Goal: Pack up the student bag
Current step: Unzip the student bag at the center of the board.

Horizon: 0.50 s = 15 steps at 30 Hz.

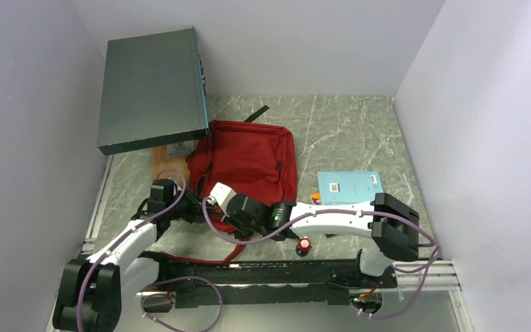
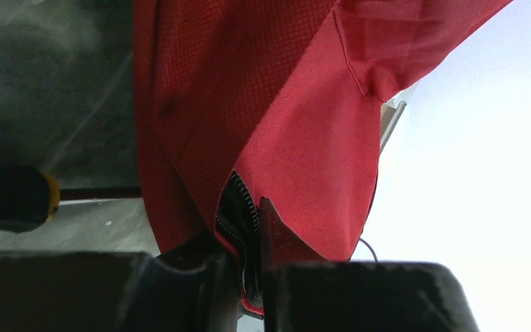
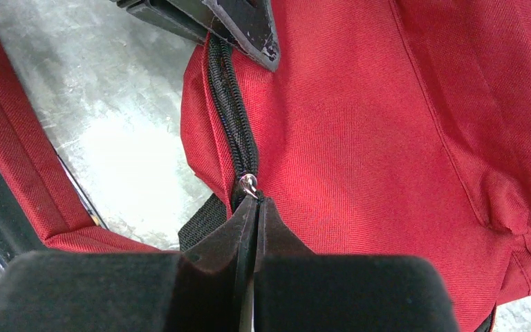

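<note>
The right gripper (image 3: 251, 207) has its fingers pressed flat together on the zip pull (image 3: 249, 185), whose small metal ring shows just at their tips. From there the black zip (image 3: 231, 104) runs straight ahead of the fingers along the edge of the student bag (image 1: 249, 159). The bag's red cloth spreads ahead and to one side of them. On the other side lie the bare marble-patterned table (image 3: 110, 124) and a red shoulder strap (image 3: 14, 152).

Further along the same zip line, ahead of the right fingers, a black fingertip (image 3: 245, 24) of the left gripper (image 2: 238, 238) touches the zip. In the left wrist view its fingers stand nearly closed, pinching the bag's edge, with zip teeth and a fold of red cloth caught between them. The rest of the bag rises ahead of them.

From above, both grippers meet at the bag's near edge. A blue booklet (image 1: 349, 185) lies well apart from them.
</note>
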Each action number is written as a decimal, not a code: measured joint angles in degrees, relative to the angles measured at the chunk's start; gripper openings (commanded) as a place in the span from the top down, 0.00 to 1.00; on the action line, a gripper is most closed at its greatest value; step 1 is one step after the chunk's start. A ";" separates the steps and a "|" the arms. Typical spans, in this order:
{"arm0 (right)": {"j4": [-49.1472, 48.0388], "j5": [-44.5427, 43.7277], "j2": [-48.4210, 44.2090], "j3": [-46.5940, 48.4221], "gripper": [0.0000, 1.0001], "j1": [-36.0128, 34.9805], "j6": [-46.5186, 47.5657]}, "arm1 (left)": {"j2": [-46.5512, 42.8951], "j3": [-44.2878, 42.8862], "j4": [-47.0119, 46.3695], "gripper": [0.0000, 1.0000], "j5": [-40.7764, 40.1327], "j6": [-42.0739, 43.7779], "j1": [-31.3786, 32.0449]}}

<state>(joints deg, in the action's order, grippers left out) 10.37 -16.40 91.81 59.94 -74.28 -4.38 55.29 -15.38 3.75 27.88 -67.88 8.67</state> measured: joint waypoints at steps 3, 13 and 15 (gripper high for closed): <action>0.02 -0.22 -0.09 -0.13 1.00 0.07 -0.70 | 1.51 -0.46 -0.87 1.00 -0.33 1.07 0.07; 0.46 -4.46 -9.57 -7.10 1.00 0.07 -5.81 | -8.66 -2.10 4.90 1.00 -5.70 5.75 -3.87; 0.46 -5.84 -12.24 -9.22 1.00 0.04 -7.96 | -9.99 -2.40 6.38 1.00 -5.64 6.88 -4.85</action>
<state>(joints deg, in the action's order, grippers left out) 10.83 -22.24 79.57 50.72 -74.24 -12.34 45.30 -17.78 10.13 22.24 -60.99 3.81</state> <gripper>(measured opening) 0.012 0.058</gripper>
